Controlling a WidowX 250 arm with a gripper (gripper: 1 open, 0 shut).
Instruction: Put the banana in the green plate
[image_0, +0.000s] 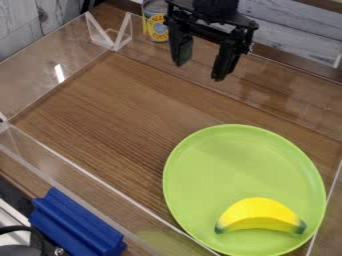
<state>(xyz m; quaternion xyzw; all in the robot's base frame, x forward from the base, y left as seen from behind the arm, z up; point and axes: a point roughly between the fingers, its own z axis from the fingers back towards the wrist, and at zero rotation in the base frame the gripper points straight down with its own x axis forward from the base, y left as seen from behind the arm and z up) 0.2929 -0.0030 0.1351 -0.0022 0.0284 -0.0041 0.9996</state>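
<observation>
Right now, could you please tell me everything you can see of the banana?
The banana is small, plump, curved and glossy bright yellow, plastic-looking, with a dark tip at its right end. It lies flat on the green plate, near the plate's front edge, ends curving downward in the picture. Only the plate touches it; the gripper hangs open, far away.

All black up top: the gripper (203, 55) shows a boxy dark body with two long, flat fingers (225, 58), matte and slightly tapered, with a yellow patch showing just behind its left side in the picture.
</observation>
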